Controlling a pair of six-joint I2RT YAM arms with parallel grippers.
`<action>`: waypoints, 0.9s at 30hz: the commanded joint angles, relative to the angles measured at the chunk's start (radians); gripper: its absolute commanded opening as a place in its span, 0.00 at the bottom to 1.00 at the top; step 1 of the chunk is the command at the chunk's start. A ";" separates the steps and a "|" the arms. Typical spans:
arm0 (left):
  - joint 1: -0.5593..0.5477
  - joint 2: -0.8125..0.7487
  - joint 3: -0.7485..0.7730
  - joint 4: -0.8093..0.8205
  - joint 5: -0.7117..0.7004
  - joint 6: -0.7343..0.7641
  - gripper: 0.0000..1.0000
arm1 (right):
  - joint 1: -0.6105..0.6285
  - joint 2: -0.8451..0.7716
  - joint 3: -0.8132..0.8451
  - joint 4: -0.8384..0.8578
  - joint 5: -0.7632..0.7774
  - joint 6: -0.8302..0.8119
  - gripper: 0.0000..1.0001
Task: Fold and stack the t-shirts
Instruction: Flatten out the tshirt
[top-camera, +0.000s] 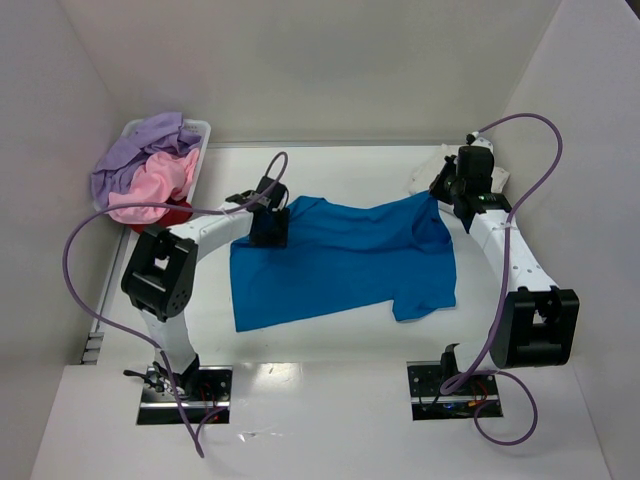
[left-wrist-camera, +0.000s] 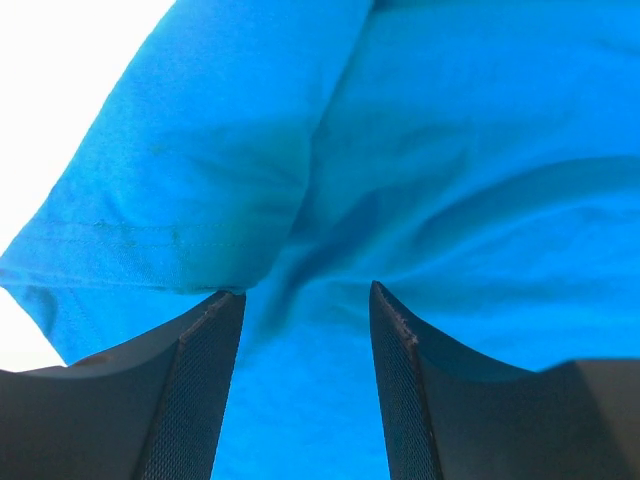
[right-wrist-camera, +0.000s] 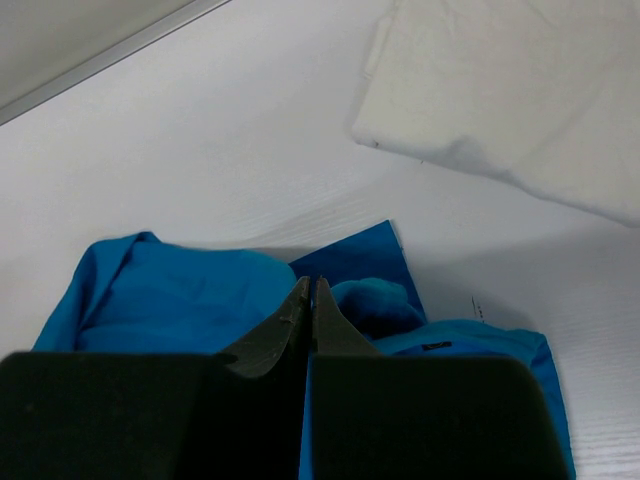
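A bright blue t-shirt (top-camera: 340, 262) lies spread across the middle of the table. My left gripper (top-camera: 268, 230) hovers at its upper-left part, near a sleeve. In the left wrist view this gripper (left-wrist-camera: 305, 290) is open, with blue cloth (left-wrist-camera: 450, 150) under and between the fingers. My right gripper (top-camera: 437, 196) is shut on the shirt's upper-right corner, which is pulled up toward it. The right wrist view shows the gripper (right-wrist-camera: 308, 282) with its jaws pressed together over bunched blue cloth (right-wrist-camera: 170, 300). A white t-shirt (right-wrist-camera: 520, 90) lies just beyond, at the back right (top-camera: 425, 172).
A white basket (top-camera: 205, 130) at the back left holds lavender (top-camera: 135, 155), pink (top-camera: 155, 185) and dark red (top-camera: 176, 213) shirts. White walls enclose the table on three sides. Purple cables (top-camera: 75, 250) loop off both arms.
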 joint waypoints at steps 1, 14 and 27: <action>0.017 0.013 0.017 0.020 -0.041 -0.026 0.61 | -0.009 0.000 -0.002 0.057 0.005 -0.013 0.00; 0.045 0.054 0.028 0.102 -0.178 -0.088 0.41 | -0.009 0.009 -0.002 0.057 0.005 -0.013 0.00; 0.137 0.094 0.155 0.199 -0.201 -0.075 0.00 | -0.009 0.009 -0.011 0.057 0.014 -0.013 0.00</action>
